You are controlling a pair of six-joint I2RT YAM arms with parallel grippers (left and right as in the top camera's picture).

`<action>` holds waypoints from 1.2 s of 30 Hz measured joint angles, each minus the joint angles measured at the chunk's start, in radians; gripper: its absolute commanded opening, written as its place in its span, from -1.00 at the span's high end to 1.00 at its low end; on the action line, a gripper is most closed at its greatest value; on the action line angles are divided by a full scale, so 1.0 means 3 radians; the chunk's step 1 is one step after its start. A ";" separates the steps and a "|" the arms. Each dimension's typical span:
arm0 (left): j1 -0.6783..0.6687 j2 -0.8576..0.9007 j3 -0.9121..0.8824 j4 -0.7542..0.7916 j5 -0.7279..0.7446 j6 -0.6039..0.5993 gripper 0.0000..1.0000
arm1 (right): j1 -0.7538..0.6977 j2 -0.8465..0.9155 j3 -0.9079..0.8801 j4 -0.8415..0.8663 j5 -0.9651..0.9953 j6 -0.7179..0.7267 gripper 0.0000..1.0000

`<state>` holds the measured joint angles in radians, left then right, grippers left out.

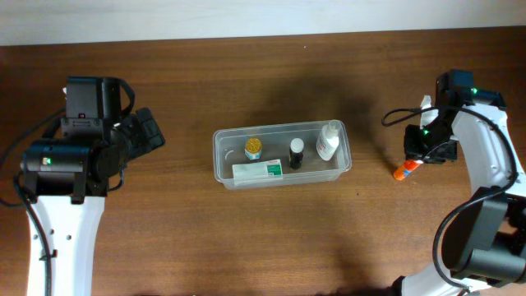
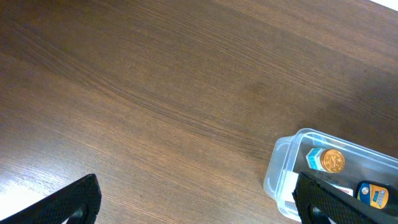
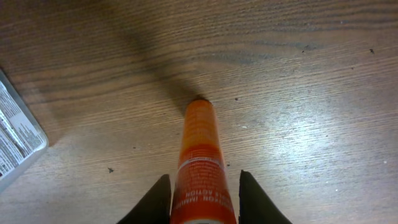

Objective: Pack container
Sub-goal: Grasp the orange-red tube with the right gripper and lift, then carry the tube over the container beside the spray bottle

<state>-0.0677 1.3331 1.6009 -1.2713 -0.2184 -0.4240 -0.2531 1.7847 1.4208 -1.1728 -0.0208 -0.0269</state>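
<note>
Container [image 1: 220, 160]: clear rimmed tub, at the centre of the wooden table [image 1: 246, 238], between the two arms and apart from both.
Contents: gold-lidded jar [image 1: 254, 148]; black-capped bottle [image 1: 296, 153]; white bottle [image 1: 328, 141] at the right end; white-and-green box [image 1: 257, 171] along the robot-side wall.
Orange tube [image 3: 200, 155]: right of the container, well apart from it.
Right gripper [image 3: 204, 186]: fingers closing on both sides of the orange tube.
Left gripper [image 2: 199, 205]: fingers spread wide, holding nothing, left of the container.

We log: tube [image 3: 199, 162] cut by lower edge, its print blurred, container [image 2: 277, 171] cropped at frame corner, left fingers [image 2: 68, 202] only partly shown, packet [image 3: 15, 134] cut at left.
</note>
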 measured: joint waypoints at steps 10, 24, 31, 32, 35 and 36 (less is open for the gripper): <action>0.0000 0.0000 0.0000 0.0000 -0.0001 0.0000 -0.99 | 0.0000 0.0000 0.0000 -0.0001 -0.0013 0.0000 0.55; 0.0000 0.0000 0.0000 0.0000 0.0000 0.0000 -0.99 | 0.0001 -0.0156 0.0290 -0.0379 -0.0039 0.0000 0.56; 0.0000 0.0000 0.0000 0.0000 -0.0001 0.0000 -0.99 | 0.0150 -0.0622 0.0333 -0.0484 -0.0090 0.0000 0.56; 0.0000 0.0000 0.0000 0.0000 0.0000 0.0000 -0.99 | 0.0206 -0.0689 0.0337 -0.0496 -0.0098 -0.0001 0.55; 0.0000 0.0000 0.0000 0.0001 -0.0001 0.0000 -0.99 | 0.0413 -0.0885 0.0340 -0.0523 -0.0107 0.0005 0.56; 0.0000 0.0000 0.0000 0.0000 0.0000 0.0000 -0.99 | 0.0482 -0.0945 0.0340 -0.0529 -0.0112 0.0015 0.56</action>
<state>-0.0677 1.3331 1.6009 -1.2713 -0.2184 -0.4240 -0.1085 1.5013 1.5227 -1.3315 -0.0544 -0.0223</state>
